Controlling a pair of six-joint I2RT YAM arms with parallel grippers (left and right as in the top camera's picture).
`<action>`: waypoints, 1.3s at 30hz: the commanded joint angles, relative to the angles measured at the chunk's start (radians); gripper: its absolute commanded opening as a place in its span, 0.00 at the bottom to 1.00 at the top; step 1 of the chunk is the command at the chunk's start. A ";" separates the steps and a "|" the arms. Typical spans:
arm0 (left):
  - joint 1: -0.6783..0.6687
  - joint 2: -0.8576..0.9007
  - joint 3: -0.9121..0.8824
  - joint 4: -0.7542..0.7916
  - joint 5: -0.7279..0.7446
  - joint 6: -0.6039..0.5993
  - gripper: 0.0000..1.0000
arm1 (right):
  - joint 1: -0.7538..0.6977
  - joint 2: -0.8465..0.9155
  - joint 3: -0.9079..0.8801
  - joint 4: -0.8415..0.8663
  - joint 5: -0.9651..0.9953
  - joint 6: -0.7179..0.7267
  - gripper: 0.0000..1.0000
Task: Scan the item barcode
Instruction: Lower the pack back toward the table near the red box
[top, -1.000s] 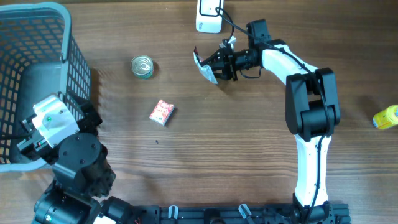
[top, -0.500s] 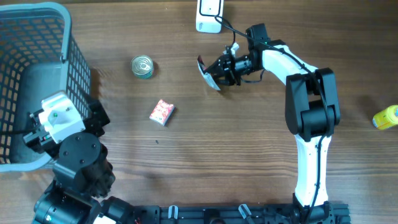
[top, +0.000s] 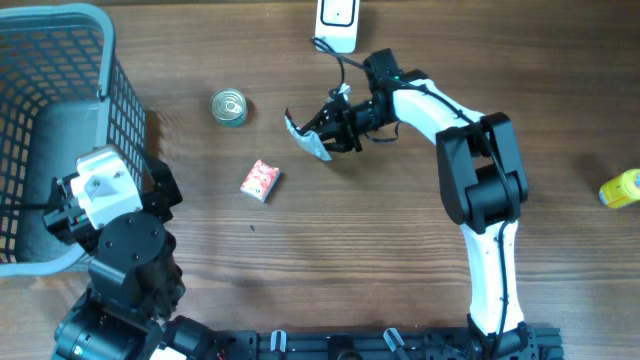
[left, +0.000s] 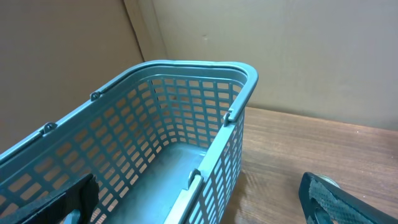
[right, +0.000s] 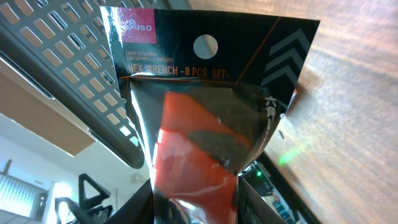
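Observation:
The item is a black and red hex wrench pack, filling the right wrist view; its label side with the hanging hole faces that camera. My right gripper is shut on the pack's lower end. From overhead the pack hangs tilted above the table in the right gripper, below and left of the white scanner at the far edge. My left gripper stands wide open and holds nothing. It straddles the right wall of the blue basket, one finger inside and one outside. No barcode is visible.
The blue basket fills the far left. A tin can and a small red box lie left of centre on the wooden table. A yellow item sits at the right edge. The left arm's base is at front left.
My right gripper has carried the pack leftward and a little nearer, away from the scanner. The left wrist has shifted slightly beside the basket.

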 joint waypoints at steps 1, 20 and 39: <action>0.004 0.000 0.011 -0.005 -0.004 0.003 1.00 | -0.010 0.010 -0.003 -0.034 -0.063 -0.040 0.30; 0.004 0.000 0.011 -0.005 -0.004 0.002 1.00 | -0.057 0.010 -0.003 -0.043 0.084 -0.089 0.59; 0.004 0.000 0.011 -0.005 -0.002 0.002 1.00 | 0.003 0.024 -0.003 -0.013 0.743 -0.505 0.91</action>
